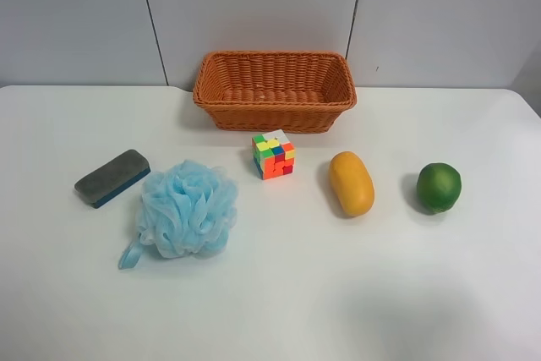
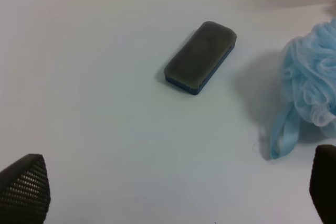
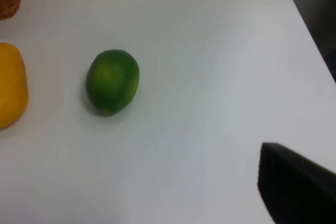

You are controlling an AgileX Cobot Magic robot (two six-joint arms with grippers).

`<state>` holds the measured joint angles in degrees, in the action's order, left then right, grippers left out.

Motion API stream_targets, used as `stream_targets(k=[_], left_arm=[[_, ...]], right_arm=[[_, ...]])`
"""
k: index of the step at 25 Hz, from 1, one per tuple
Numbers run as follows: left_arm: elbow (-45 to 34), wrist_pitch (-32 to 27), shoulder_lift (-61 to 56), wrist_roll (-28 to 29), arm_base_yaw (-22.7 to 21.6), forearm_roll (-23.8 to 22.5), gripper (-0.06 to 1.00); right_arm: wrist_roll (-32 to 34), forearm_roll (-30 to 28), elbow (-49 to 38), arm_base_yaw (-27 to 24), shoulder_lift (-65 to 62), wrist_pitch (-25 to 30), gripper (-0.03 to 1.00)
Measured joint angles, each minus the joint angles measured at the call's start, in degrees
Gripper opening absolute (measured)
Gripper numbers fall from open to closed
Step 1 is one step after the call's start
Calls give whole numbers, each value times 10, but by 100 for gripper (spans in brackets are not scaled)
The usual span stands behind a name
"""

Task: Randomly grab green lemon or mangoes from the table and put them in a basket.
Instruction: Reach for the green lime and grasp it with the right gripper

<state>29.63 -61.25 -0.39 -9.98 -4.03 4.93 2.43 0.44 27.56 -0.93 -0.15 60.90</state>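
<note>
Closest in: the left tool [image 2: 173, 190], two dark fingers [image 2: 23, 187] set wide apart w/ nothing btw them, hovering over the desk [image 1: 338, 310] short of the grey eraser [image 2: 200, 57] & the blue bath pouf [image 2: 310, 90]. Neither is a task item, so that wide stance reads as idle-ready, prob. not aimed at anything.

Of the right tool [image 3: 296, 190] only one dark finger shows, but it's wide open too. Its cam looks at the green lemon [image 3: 112, 81], lying loose nr the desk edge at the exterior high view's right. The mango lies beside it toward the desk's middle, apart, not touching. That gap prob. lets fingers drop round either fruit w/o bumping the other.

The basket [image 1: 275, 114] sits empty at the middle of the far edge, open top up, so the carry is short. A puzzle cube [image 1: 274, 155] stands just in front of it, a distractor to steer clear of. The right arm looks the better placed for either fruit.
</note>
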Motion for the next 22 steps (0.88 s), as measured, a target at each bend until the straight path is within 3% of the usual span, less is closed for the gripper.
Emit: stream_targets(k=[22], left_arm=[[0,0,0,0,0,0,99]], right_arm=[[0,0,0,0,0,0,99]])
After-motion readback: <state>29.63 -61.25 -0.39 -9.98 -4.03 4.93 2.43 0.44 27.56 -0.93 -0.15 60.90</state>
